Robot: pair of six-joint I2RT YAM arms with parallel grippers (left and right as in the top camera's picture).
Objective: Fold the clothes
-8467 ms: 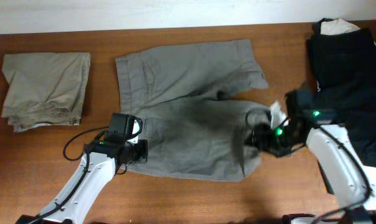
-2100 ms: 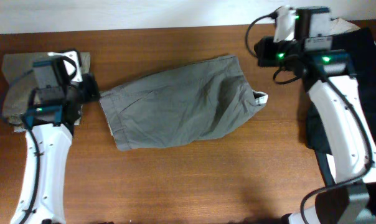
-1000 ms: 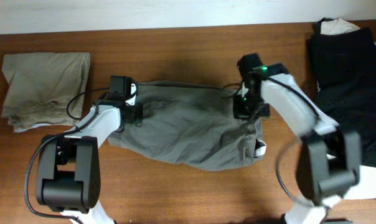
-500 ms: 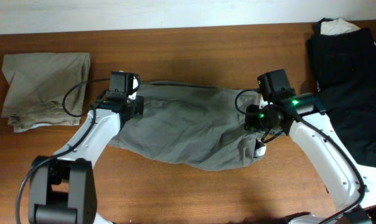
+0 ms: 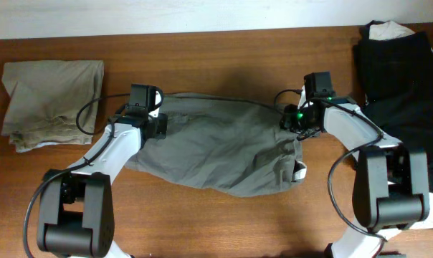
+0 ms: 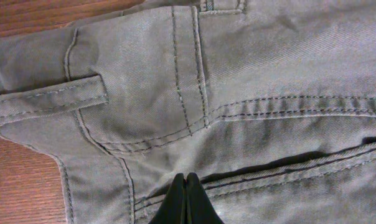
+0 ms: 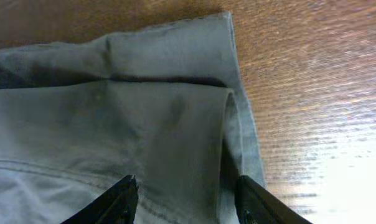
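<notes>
Grey cotton-twill shorts [image 5: 216, 154], matt and softly creased, carry raised double rows of stitching along the seams and a belt loop [image 6: 48, 99]. The brown wooden table [image 5: 224, 54] shows fine grain and a smooth varnish that glares bright near the shorts' right hem. Far left, folded khaki-beige cloth shorts [image 5: 51, 100] look dry and wrinkled. Far right, a black cloth garment [image 5: 403, 79] is dull, with a white cloth piece [image 5: 390, 30] at its far edge. The left gripper [image 6: 186, 180] and right gripper [image 7: 185, 186] have smooth matt black fingers. The arms' white shells [image 5: 115, 149] look like glossy plastic.
</notes>
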